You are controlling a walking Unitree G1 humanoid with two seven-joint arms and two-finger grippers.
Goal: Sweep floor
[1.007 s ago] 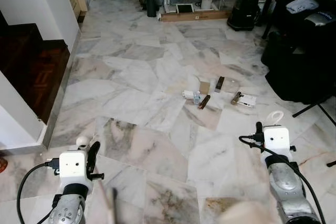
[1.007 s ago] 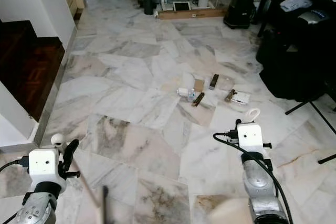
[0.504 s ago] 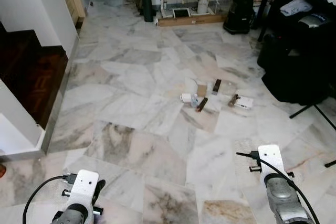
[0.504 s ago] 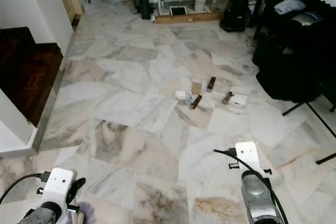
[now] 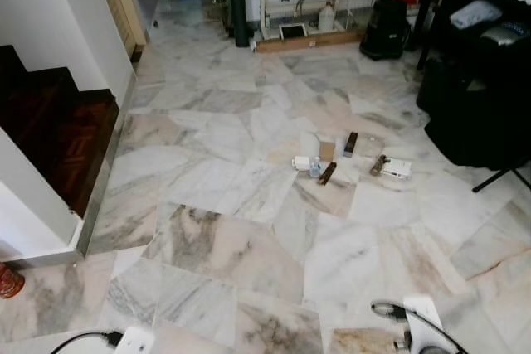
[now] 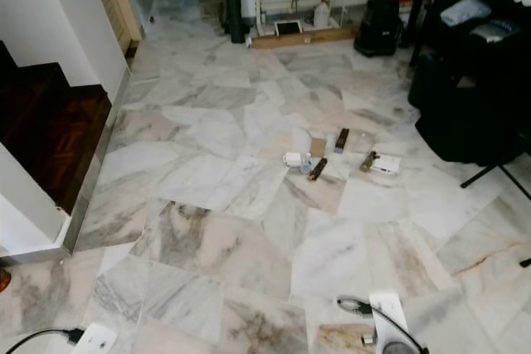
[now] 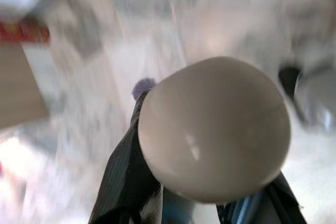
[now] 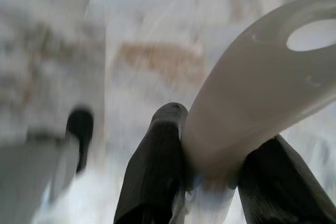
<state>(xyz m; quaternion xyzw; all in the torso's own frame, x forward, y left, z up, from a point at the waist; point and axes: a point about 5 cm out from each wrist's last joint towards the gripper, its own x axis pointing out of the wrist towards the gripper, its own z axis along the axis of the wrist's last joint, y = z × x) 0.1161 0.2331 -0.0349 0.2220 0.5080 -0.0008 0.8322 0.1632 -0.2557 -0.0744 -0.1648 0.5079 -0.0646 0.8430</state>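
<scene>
while both arms sit low at the near edge of the head views, the wrist views carry most of the detail.

left gripper [image 7: 194,203]: its two black fingers [image 7: 123,182] are closed around a pale handle with a rounded knob end [image 7: 212,129]; the knob blocks much of the blurred marble behind it.

right gripper [image 8: 210,182]: its black fingers [image 8: 155,171] are clamped on either side of a white plastic handle [image 8: 252,93] that has an oval hanging hole near its end.

tools: what lies at the far end of either handle cannot be made out, so i cannot tell which is broom and which is dustpan.

wrists: the white top of the left wrist [image 5: 137,341] and of the right wrist [image 5: 423,329], each with a black cable, show at the bottom of the left eye view.

litter [image 5: 348,159]: a small cluster of scraps lies on the marble floor [image 5: 232,205], well ahead of the robot and toward its right; it includes a small white bottle [image 5: 302,162], a brown cardboard piece, two dark sticks and a white card [image 5: 397,168].

stairs [image 5: 50,134]: dark wooden steps on the robot's left, beside a white wall.

black bags [image 5: 477,113]: piled on the right, well apart from the litter.
</scene>
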